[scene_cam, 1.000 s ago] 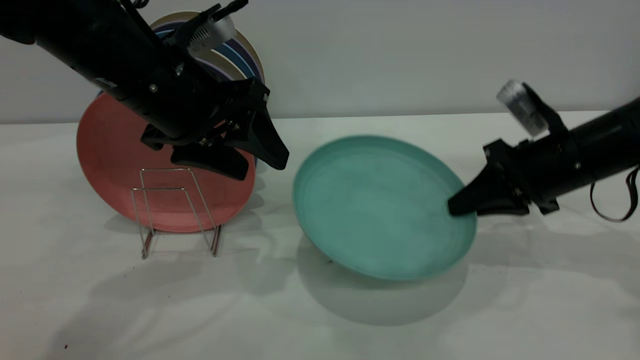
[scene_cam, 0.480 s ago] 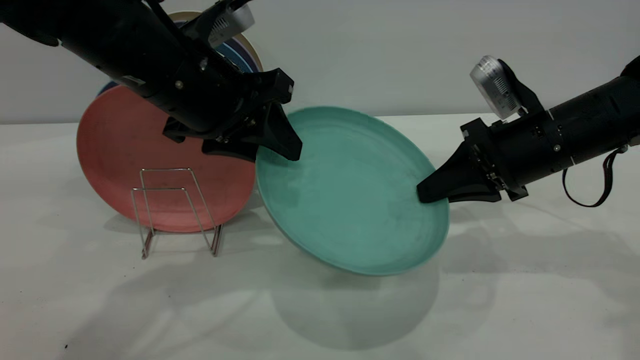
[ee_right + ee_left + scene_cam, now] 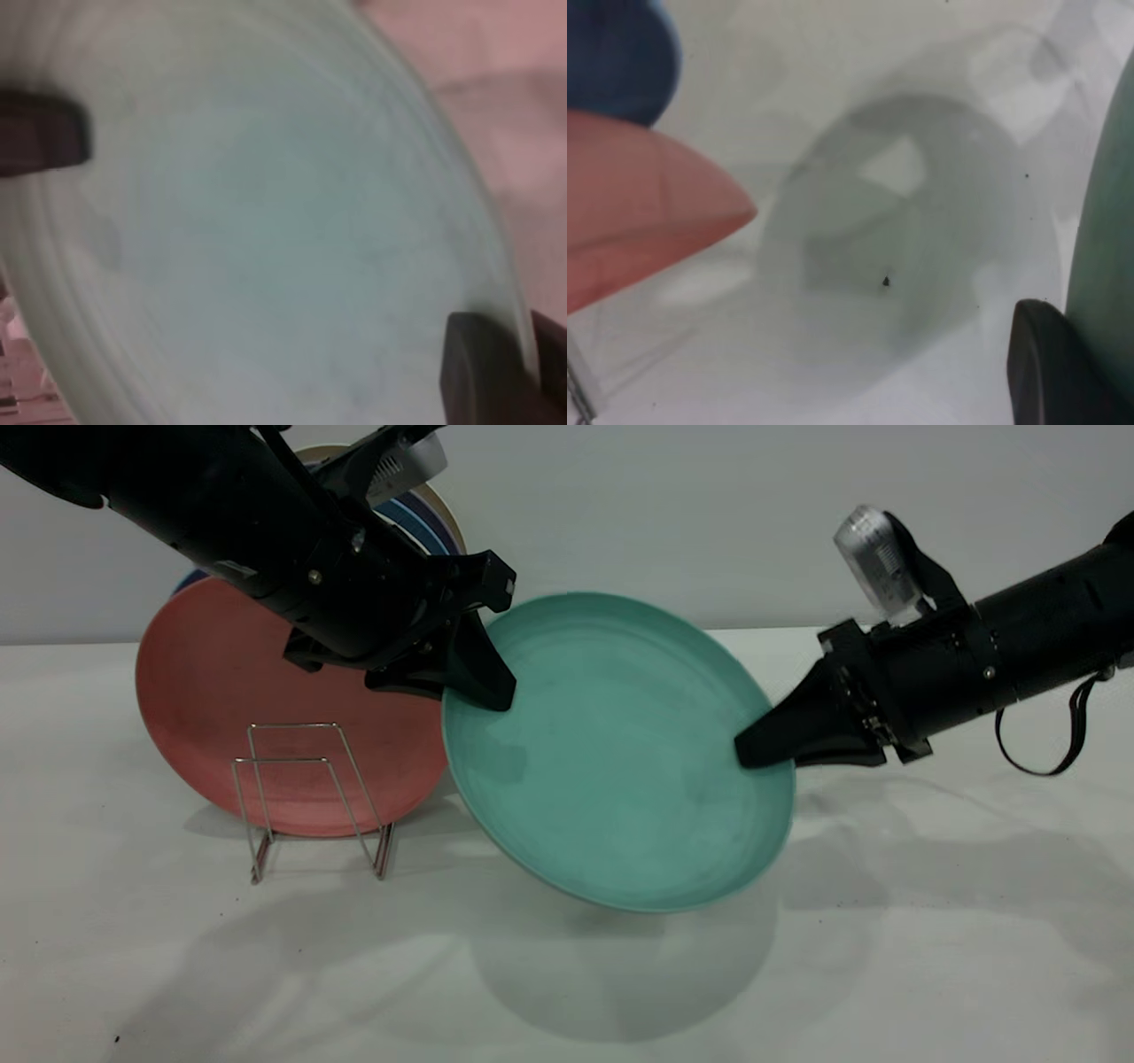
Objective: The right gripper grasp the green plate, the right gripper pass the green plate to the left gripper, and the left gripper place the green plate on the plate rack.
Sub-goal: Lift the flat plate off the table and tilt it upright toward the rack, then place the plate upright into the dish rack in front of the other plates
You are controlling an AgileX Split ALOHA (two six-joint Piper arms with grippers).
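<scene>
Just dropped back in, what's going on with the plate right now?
A handover is under way. The right gripper is shut on one edge of the green plate, holding it tilted above the table. The left gripper is at the opposite edge. The plate rack holds a pink plate.

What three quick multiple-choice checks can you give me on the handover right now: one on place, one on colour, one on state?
1. Where is the left gripper?
A. at the green plate's upper-left rim
B. inside the plate rack
C. on the table

2. What colour is the plate standing behind the rack's front loops?
A. yellow
B. salmon-pink
C. white

3. How is the green plate held?
A. flat on the table
B. tilted, off the table
C. standing in the rack

Key: 1 A, its fingers meet that rim. 2 B, the salmon-pink plate shows through the wires. 3 B, the right gripper grips its right rim, shadow beneath.
</scene>
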